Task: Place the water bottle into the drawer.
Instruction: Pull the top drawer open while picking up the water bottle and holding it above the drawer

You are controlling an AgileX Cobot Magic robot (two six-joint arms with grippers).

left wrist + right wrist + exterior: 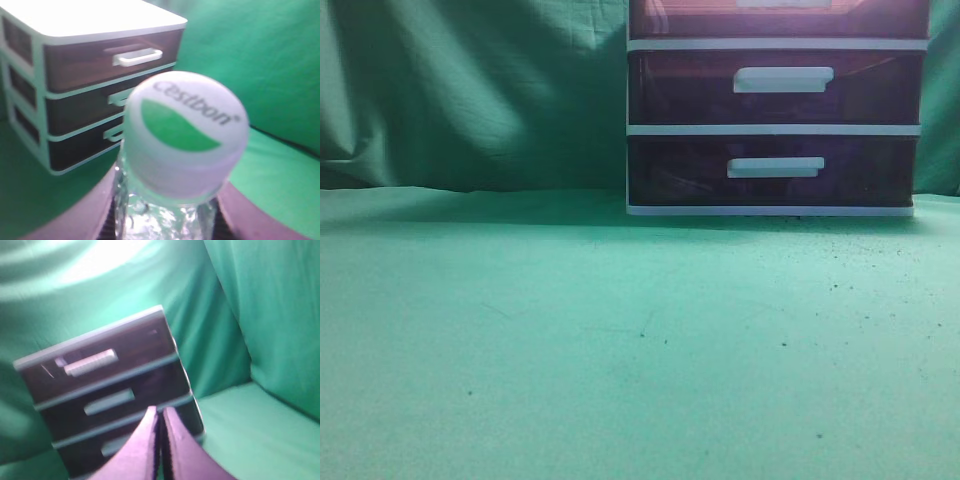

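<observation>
"Cestbon" is read on water bottle (185,135) cap | bottle is gripped by left gripper (165,220) | right gripper (160,450) is closed, empty | drawer (112,62) is shut

The water bottle (180,160) sits before the drawer unit (95,85), whose drawer (112,60) tops two others

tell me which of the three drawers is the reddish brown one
The top drawer, just under the unit's white top. It looks lighter and reddish-brown; the middle drawer and bottom drawer are darker purple.

White-framed drawer unit (775,128) on green cloth (620,340), reddish-brown drawer (780,20) shut
</observation>
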